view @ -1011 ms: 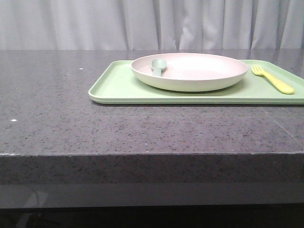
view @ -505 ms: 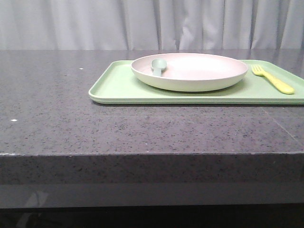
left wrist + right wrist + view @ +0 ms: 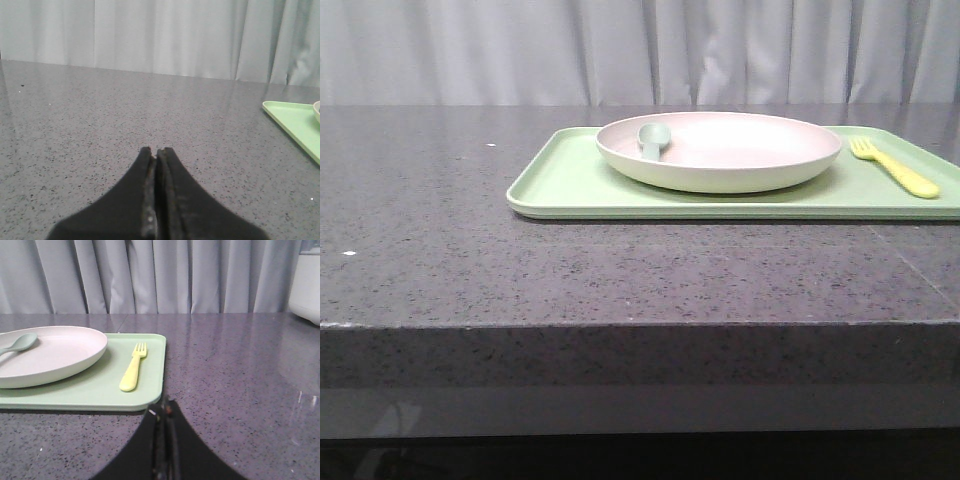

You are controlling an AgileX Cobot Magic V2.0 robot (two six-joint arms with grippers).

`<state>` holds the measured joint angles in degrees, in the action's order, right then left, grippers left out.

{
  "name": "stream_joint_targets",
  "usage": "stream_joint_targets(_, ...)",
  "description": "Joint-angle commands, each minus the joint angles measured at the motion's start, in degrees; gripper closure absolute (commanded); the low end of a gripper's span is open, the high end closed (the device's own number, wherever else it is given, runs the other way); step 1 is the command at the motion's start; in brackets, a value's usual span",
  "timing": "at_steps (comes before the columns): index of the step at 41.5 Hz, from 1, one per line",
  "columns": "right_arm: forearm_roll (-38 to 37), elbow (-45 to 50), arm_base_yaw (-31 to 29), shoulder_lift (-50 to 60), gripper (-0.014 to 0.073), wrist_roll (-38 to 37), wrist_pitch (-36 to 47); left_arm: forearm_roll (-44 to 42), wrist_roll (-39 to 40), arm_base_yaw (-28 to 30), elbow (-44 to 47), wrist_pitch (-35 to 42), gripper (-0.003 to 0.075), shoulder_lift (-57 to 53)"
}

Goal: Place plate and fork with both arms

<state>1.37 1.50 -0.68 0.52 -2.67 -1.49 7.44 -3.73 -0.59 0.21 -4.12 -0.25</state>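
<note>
A flat rectangular light green plastic tray [image 3: 580, 185] lies on a dark grey speckled stone-look tabletop [image 3: 470, 270]. On the tray rests a large round shallow pale pinkish-cream plate [image 3: 720, 150] with a raised rim. A grey-green plastic spoon [image 3: 653, 138] lies in the plate, its bowl toward 9 o'clock of the plate centre in the front view, its handle hidden by the rim.

A small yellow plastic fork [image 3: 894, 166] lies flat on the tray at 3 o'clock of the plate, apart from the rim, tines pointing toward 12 o'clock, away from the camera.

The left gripper [image 3: 156, 152] is clenched, its black fingers pressed together with nothing between them. It sits low over bare tabletop, with the tray corner well off toward 3 o'clock.

The right gripper [image 3: 165, 407] is likewise clenched and grasps nothing. It sits low over the tabletop just beside the near tray corner, with the fork handle nearby.

Pale grey pleated curtains [image 3: 640, 50] hang behind the table.
</note>
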Motion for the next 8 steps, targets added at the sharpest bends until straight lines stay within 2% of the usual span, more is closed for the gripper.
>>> stream_joint_targets(1,0.2,-0.2,-0.2,1.1,0.0682,0.5,5.1,0.4,0.5,-0.1,0.4,4.8,0.0741,-1.3)
stream_joint_targets(8,0.2,-0.2,-0.2,1.1,0.0682,0.5,5.1,0.4,0.5,-0.1,0.4,4.8,0.0741,-1.3)
